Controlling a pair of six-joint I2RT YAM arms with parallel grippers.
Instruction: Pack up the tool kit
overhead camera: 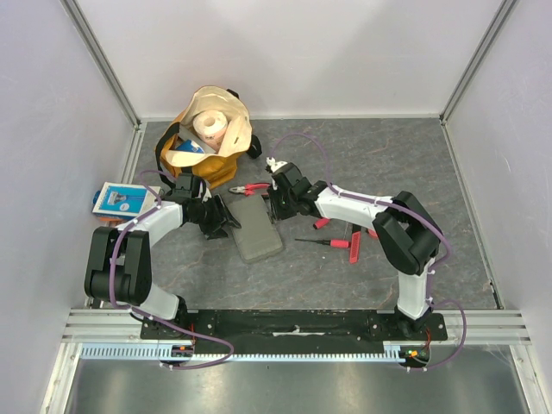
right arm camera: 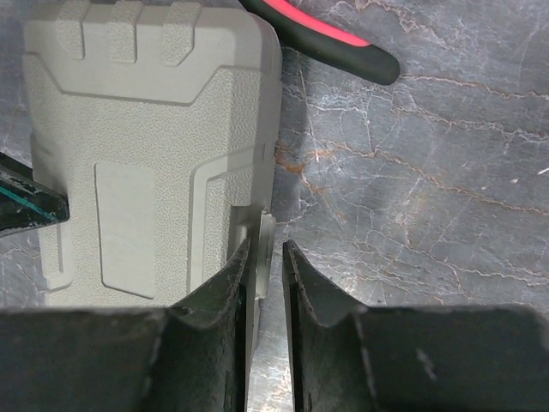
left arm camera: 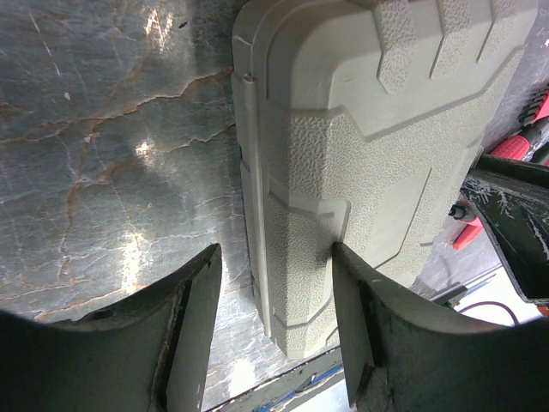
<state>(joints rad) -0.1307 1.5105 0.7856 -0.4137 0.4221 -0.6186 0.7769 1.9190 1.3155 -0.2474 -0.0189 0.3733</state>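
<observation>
Case [overhead camera: 257, 228] grey, pebbled, closed; left tool [left arm camera: 274, 257] apart astride edge; right tool [right arm camera: 266, 249] at latch [right arm camera: 266, 225], unclear.

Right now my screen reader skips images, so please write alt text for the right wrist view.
The right hand, fingers narrowly parted, straddles a small latch tab on the edge of the closed grey case. Red-and-black pliers lie beyond on the marbled table.

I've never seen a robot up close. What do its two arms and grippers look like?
The left arm and right arm are white tubes between chunky black joints, on a black base plate. A purple cable loops along each. The left gripper and right gripper have dark, matte, wedge-shaped fingers.
</observation>
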